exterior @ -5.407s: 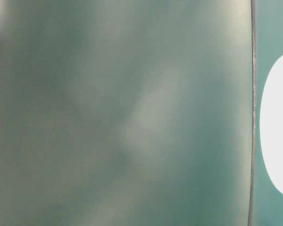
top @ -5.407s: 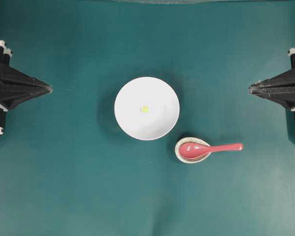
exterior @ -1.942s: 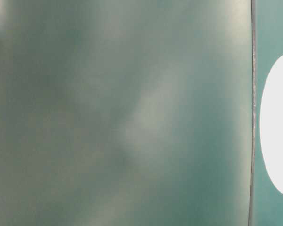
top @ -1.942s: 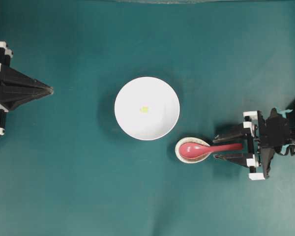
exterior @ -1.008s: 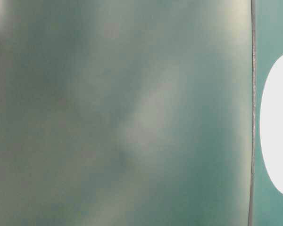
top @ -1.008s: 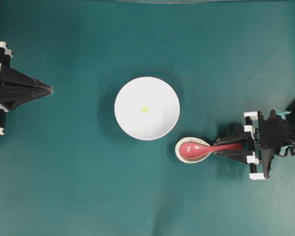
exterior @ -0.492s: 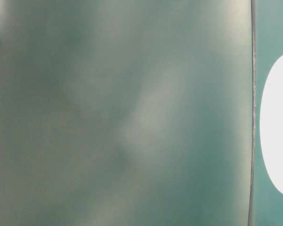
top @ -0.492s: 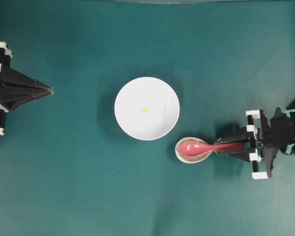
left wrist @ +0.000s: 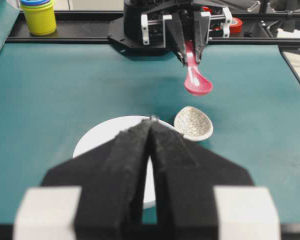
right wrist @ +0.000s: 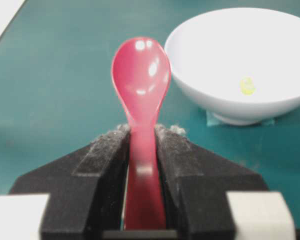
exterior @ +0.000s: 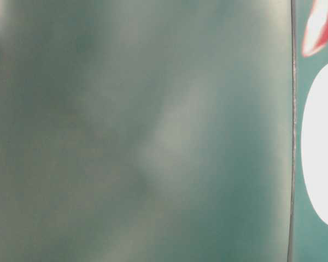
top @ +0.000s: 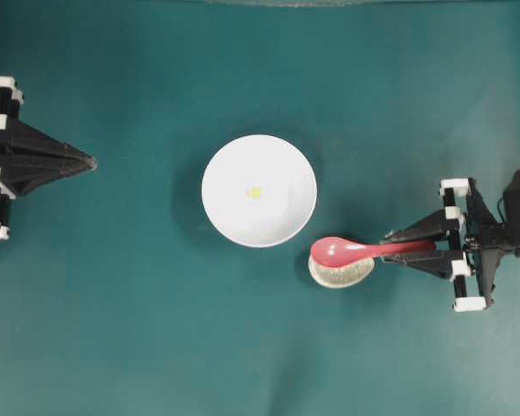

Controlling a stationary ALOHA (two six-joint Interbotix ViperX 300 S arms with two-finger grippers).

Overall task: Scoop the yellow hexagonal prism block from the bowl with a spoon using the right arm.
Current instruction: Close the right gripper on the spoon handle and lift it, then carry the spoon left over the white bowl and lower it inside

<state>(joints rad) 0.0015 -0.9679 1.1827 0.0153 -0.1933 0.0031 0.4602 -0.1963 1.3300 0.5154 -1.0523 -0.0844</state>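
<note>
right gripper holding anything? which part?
Yes: the right gripper holds the pink-red spoon by its handle, fingers on either side, scoop lifted clear of the speckled spoon rest.

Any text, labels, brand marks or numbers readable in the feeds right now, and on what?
None readable in any view.
The spoon, the bowl and the crackle-glazed spoon rest are unmarked.
The stacked cups at the far edge show no lettering.
The table-level view is too blurred to tell.

Your right gripper (top: 390,246) has closed on the spoon (top: 355,251) handle. You've lifted the spoon clear of the spoon rest (top: 340,274), scoop now nearer the bowl (top: 234,221).
</note>
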